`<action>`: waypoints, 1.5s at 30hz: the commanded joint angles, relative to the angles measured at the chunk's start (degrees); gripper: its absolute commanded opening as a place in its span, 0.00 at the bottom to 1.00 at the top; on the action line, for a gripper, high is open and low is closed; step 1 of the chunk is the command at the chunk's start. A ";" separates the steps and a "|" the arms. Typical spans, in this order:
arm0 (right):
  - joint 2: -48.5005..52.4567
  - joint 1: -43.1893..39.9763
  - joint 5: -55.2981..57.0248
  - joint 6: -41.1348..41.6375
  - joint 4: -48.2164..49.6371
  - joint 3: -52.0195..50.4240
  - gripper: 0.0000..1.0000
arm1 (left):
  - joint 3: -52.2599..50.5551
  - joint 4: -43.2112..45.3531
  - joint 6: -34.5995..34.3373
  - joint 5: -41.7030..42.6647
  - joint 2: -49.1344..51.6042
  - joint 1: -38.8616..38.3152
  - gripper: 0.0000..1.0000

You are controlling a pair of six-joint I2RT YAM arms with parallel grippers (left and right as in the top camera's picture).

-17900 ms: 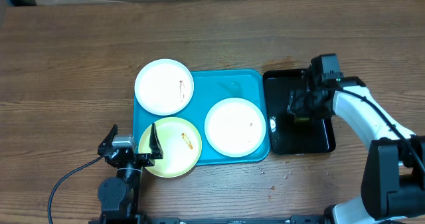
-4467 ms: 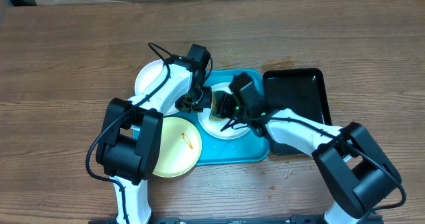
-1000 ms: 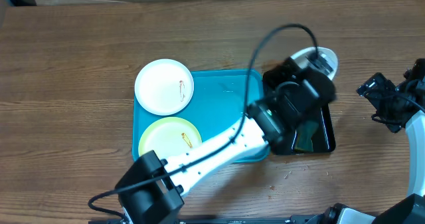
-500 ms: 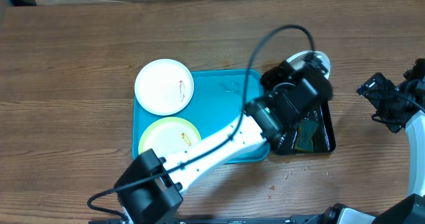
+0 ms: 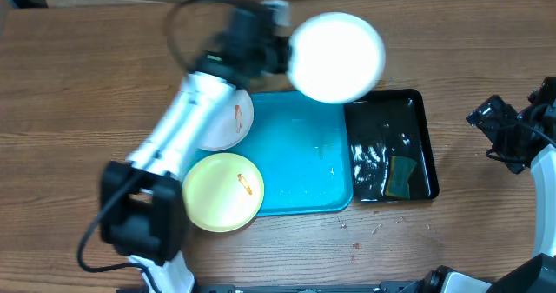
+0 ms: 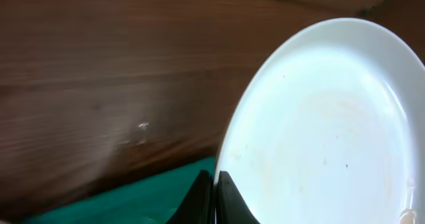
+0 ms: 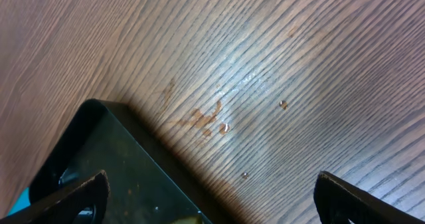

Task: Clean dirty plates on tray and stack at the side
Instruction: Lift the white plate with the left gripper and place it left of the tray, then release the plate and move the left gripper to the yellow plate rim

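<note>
Held plate: a round shallow white plate (image 5: 337,56) is up in the air over the far right corner of the tray. It is blurred from above, and the wrist view shows its face nearly clean, with only faint specks.
Left tool (image 6: 216,194): pinched narrow on the rim of that white plate.
Second white plate (image 5: 236,123): lies at the tray's far left corner, overhanging the rim. The left arm partly hides it, and it has a reddish streak on it.
Yellow-green plate (image 5: 222,191): round and shallow, at the tray's near left corner, lapping over onto the worktop. It has an orange smear right of its middle.
Tray: a large bright turquoise-blue rectangular plastic tray (image 5: 304,163), its bare middle wet-looking.
Black tray (image 5: 391,119): narrow and glossy, just beside the turquoise tray's right edge. It looks wet, with a small greenish sponge (image 5: 400,176) at its near end.
Right tool (image 7: 211,184): jaws spread wide, holding nothing, off to the right over the wooden worktop (image 5: 87,84), with a corner of the black tray below it.
</note>
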 commanded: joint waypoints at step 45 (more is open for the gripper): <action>-0.42 -0.17 0.55 0.24 0.33 1.11 1.00 | -4.57 -29.27 8.13 -1.49 -0.59 50.10 0.66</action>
